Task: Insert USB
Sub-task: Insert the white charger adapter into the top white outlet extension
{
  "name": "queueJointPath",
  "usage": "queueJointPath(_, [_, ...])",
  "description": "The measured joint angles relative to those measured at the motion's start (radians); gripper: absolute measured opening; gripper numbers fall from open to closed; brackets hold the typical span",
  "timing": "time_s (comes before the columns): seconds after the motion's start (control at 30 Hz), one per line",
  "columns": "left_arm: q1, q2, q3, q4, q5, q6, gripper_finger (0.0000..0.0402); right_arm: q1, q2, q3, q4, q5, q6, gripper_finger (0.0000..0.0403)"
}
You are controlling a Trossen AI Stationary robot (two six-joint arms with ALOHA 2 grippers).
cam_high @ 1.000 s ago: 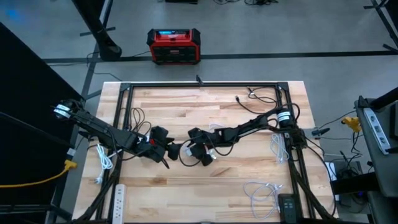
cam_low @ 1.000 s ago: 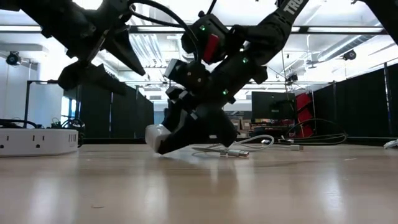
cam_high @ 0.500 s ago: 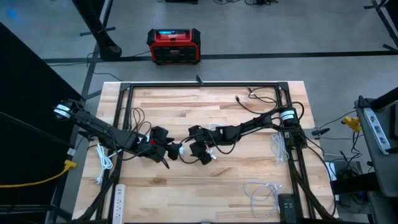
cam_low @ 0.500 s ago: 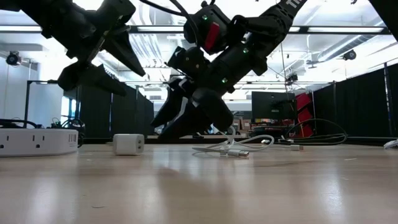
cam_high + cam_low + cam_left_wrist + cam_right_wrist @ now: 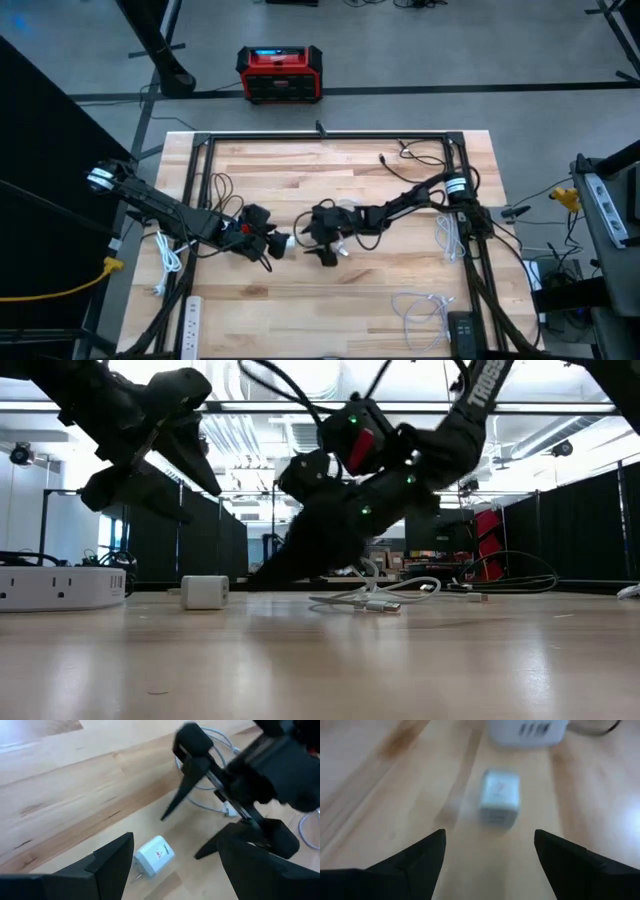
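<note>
The white USB charger block (image 5: 283, 241) lies free on the wooden table (image 5: 340, 170), just left of the table's middle, touched by neither arm. In the left wrist view it rests on its side with its metal prongs showing (image 5: 152, 857). At its 9 o'clock in the high view, just beside it, the left pincer (image 5: 268, 246) hovers with fingers spread and empty. At its 3 o'clock, near but apart, the right pincer (image 5: 322, 240) also stands spread and empty, its fingertips angled down toward the table. A white USB cable (image 5: 372, 596) lies coiled under the right arm. Farther off, at 7 o'clock, a white power strip (image 5: 188, 322) sits at the table's near-left edge.
</note>
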Motion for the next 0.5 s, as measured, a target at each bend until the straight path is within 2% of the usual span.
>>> queueJointPath(0.33, [-0.002, -0.041, 0.001, -0.003, 0.015, 0.005, 0.0275, 0.011, 0.136, 0.137, 0.034, 0.016, 0.006, 0.0273])
queueJointPath(0.5, [-0.003, -0.052, 0.001, -0.007, 0.022, 0.007, 0.0275, 0.012, 0.16, 0.156, 0.033, 0.018, 0.03, 0.0246])
